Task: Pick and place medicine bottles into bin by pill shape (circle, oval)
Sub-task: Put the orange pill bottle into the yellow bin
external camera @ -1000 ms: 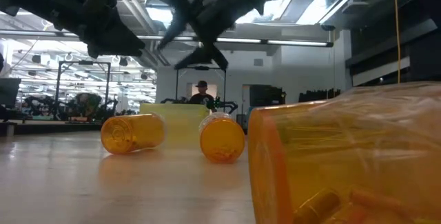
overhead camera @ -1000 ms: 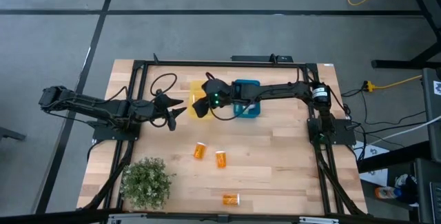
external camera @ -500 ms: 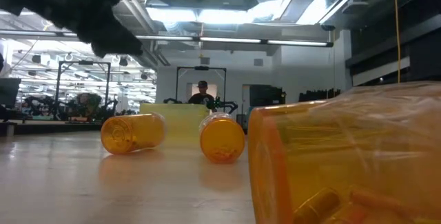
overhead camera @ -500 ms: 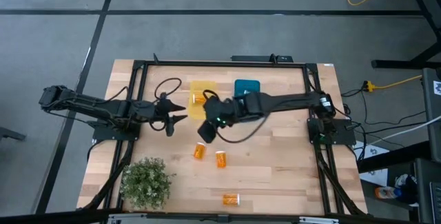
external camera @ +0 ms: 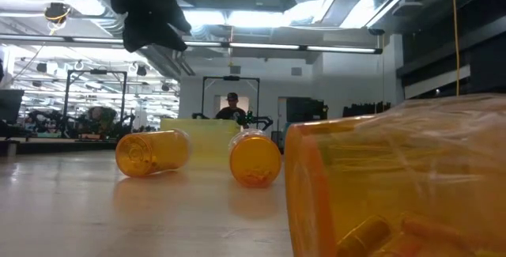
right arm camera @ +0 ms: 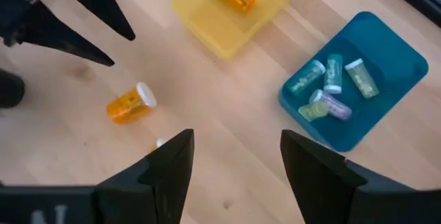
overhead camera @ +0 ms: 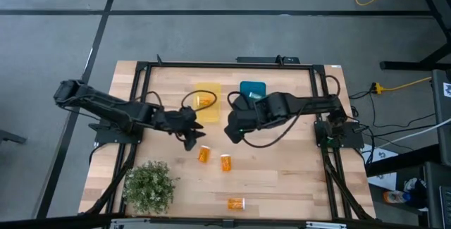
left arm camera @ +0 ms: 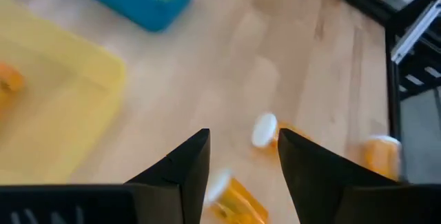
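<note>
Three orange bottles lie on their sides on the table: one (overhead camera: pixel 204 153) just near of my left gripper, one (overhead camera: pixel 225 162) beside it, one (overhead camera: pixel 235 203) by the near edge. A fourth orange bottle (overhead camera: pixel 204 101) lies in the yellow bin (overhead camera: pixel 211 113). Several clear and teal bottles (right arm camera: pixel 331 86) lie in the blue bin (overhead camera: pixel 252 89). My left gripper (overhead camera: pixel 192 136) is open and empty, above the table, short of the orange bottles (left arm camera: pixel 238 200). My right gripper (overhead camera: pixel 231 132) is open and empty, in the air near of the bins.
A potted plant (overhead camera: pixel 149 185) stands at the near left corner. The dark frame rails (overhead camera: pixel 141 102) run along the table's sides. Bare wood (overhead camera: pixel 289 165) lies on the near right side. A person (external camera: pixel 231 107) stands in the room far behind.
My right gripper has left the yellow bin, going toward the near edge and then to the right; an orange bottle now shows lying in that bin. My left gripper has gone right and toward the near edge, toward the orange bottles on the table.
</note>
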Robot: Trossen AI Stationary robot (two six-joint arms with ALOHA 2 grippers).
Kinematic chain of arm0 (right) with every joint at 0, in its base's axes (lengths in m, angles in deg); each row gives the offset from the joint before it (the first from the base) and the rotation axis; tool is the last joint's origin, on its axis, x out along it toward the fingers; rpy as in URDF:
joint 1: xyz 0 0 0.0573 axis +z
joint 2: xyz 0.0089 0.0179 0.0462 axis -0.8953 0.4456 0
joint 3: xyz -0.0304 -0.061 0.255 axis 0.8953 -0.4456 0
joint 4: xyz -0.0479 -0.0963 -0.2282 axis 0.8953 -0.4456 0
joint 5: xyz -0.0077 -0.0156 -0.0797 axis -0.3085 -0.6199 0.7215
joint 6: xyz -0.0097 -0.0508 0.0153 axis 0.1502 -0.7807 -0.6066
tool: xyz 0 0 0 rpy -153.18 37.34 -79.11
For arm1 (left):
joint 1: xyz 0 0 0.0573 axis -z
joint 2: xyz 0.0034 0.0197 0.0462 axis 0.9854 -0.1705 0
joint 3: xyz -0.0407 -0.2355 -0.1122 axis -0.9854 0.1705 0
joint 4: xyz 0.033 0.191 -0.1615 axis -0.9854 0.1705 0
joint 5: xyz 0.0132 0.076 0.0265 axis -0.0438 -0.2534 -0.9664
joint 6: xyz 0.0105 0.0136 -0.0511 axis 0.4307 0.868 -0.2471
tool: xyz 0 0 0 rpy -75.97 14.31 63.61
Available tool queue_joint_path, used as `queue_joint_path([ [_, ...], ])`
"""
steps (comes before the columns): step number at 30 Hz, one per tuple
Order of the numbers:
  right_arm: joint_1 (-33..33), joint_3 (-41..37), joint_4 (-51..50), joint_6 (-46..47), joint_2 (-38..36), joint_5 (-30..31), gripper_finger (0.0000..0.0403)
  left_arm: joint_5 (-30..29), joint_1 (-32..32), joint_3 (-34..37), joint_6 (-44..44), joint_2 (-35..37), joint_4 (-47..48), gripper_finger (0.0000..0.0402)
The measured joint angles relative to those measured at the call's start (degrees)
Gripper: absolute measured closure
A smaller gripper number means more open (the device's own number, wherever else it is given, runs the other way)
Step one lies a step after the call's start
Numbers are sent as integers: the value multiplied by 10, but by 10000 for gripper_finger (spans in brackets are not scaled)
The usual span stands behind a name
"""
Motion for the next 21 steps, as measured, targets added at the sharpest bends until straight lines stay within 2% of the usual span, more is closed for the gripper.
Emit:
queue_joint_path([
  [5, 16, 0, 0, -9, -9, 4, 183, 10, 33, -43, -94, -41, 78, 237],
  [8, 21, 0, 0, -24, -17, 7, 183, 9, 53, -46, -139, -67, 84, 237],
  [15, 21, 0, 0, -78, -18, 6, 183, 11, 80, -46, -149, -138, 57, 237],
  [21, 21, 0, 0, -96, -18, 5, 183, 10, 80, -46, -193, -163, 48, 237],
])
